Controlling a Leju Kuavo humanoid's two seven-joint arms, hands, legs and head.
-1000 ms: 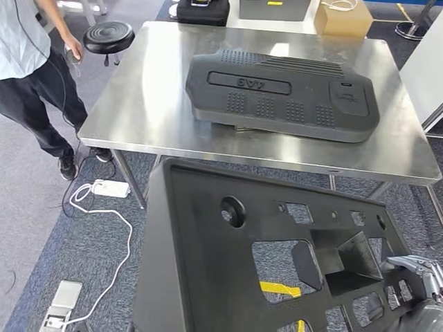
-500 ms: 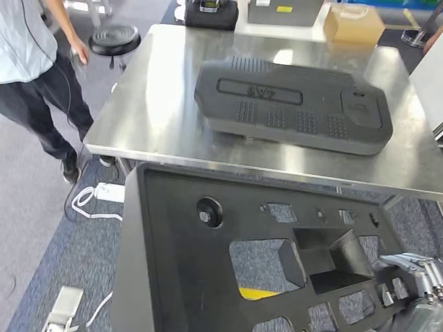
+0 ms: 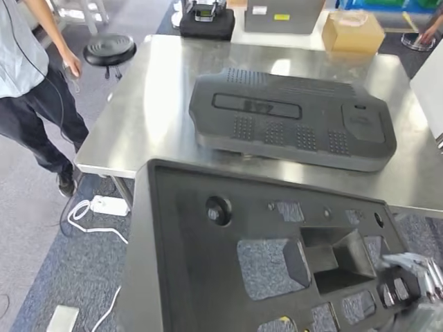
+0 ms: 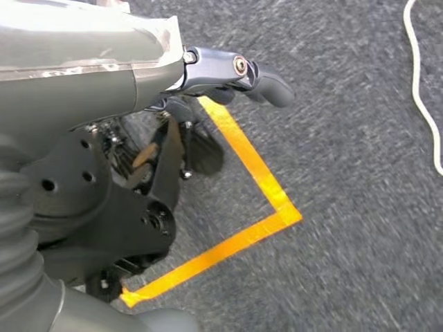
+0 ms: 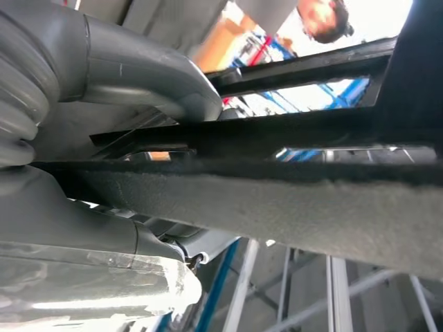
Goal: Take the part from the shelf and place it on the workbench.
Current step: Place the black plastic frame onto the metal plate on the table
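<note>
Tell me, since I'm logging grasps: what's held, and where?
The black panel, gripped by the right hand at its right edge. Left hand: empty.

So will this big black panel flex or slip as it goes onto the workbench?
The black panel is probably fairly stiff: it holds flat with no sag. Its many cutouts suggest it is light for its size. The right hand holds only one edge, so it may swing.

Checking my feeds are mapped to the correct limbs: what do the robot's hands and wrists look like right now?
The left hand has a grey ribbed wrist cover, a smooth grey shell, black plates with small round holes, and dark blue-grey fingers with a silver screw. The right hand shows the same ribbed grey cover and a thick grey thumb; its fingers look silver-grey and segmented.
</note>
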